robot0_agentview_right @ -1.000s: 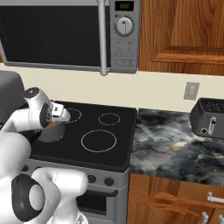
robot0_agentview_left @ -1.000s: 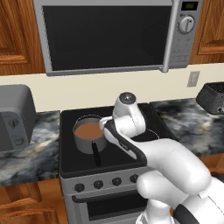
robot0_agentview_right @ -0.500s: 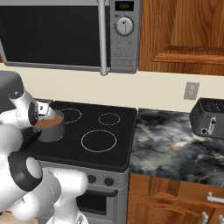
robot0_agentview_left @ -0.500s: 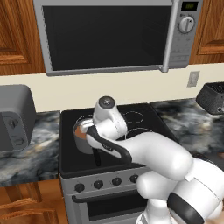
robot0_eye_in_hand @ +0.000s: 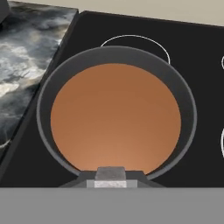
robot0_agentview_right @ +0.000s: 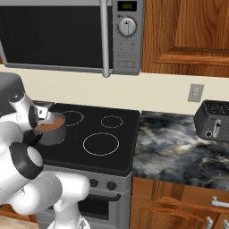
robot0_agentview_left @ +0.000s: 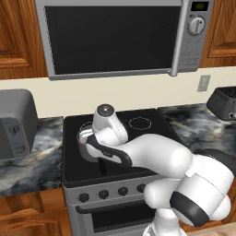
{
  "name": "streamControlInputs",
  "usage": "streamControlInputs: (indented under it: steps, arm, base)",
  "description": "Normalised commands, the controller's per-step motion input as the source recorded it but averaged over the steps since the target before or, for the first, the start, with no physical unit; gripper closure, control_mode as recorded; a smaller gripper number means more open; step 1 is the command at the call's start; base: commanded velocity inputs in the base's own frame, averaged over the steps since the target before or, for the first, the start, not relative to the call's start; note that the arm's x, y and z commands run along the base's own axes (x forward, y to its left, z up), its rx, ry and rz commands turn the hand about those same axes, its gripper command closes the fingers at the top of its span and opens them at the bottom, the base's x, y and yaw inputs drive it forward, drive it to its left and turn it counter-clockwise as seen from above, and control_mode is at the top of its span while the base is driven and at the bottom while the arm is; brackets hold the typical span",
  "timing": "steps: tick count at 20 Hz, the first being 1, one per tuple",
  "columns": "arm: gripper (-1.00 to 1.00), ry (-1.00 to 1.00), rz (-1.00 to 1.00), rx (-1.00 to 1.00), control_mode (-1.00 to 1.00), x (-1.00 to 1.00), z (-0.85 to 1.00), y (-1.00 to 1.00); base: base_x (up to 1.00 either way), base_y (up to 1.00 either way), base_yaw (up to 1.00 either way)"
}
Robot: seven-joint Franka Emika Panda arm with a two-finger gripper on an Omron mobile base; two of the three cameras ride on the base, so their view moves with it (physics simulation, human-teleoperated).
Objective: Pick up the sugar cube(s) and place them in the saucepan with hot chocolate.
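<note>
- One saucepan (robot0_eye_in_hand: 116, 120) of brown hot chocolate sits on the black stove (robot0_agentview_right: 100, 147), on the near-left burner as the base views show it.
- In the hand view the pan's grey rim rings the brown liquid directly below the camera, and the stove top spreads around it.
- A small whitish-grey block, the sugar cube (robot0_eye_in_hand: 110, 174), shows at the bottom of the hand view between dark finger parts, just over the pan's near rim.
- The claw (robot0_agentview_right: 44, 112) hangs over the pan in the right base view; it appears to pinch the cube, though the fingertips are largely hidden.
- In the left base view the arm's wrist covers most of the pan (robot0_agentview_left: 85, 138); its rim shows at the left.
- A marbled tabletop (robot0_agentview_right: 179, 147) flanks the stove, with a toaster (robot0_agentview_right: 214, 120) on the right.
- A microwave (robot0_agentview_left: 115, 37) hangs above the stove.
</note>
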Motion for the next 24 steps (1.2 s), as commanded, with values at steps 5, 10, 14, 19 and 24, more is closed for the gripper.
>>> streamControlInputs:
  steps: [5, 10, 14, 19, 24]
  arm:
    - [1.0, 0.0, 0.0, 0.0, -1.0, 0.07, 0.0, -0.09]
    - [1.0, 0.0, 0.0, 0.0, -1.0, 0.09, 0.0, 0.0]
    - [1.0, 0.0, 0.0, 0.0, -1.0, 0.11, 0.0, 0.0]
    - [1.0, 0.0, 0.0, 0.0, -1.0, 0.21, 0.0, 0.0]
    - [1.0, 0.0, 0.0, 0.0, -1.0, 0.14, 0.0, 0.0]
  base:
    - [0.0, 0.0, 0.0]
    - [0.0, 0.0, 0.0]
    - [0.0, 0.0, 0.0]
    - [0.0, 0.0, 0.0]
    - [0.0, 0.0, 0.0]
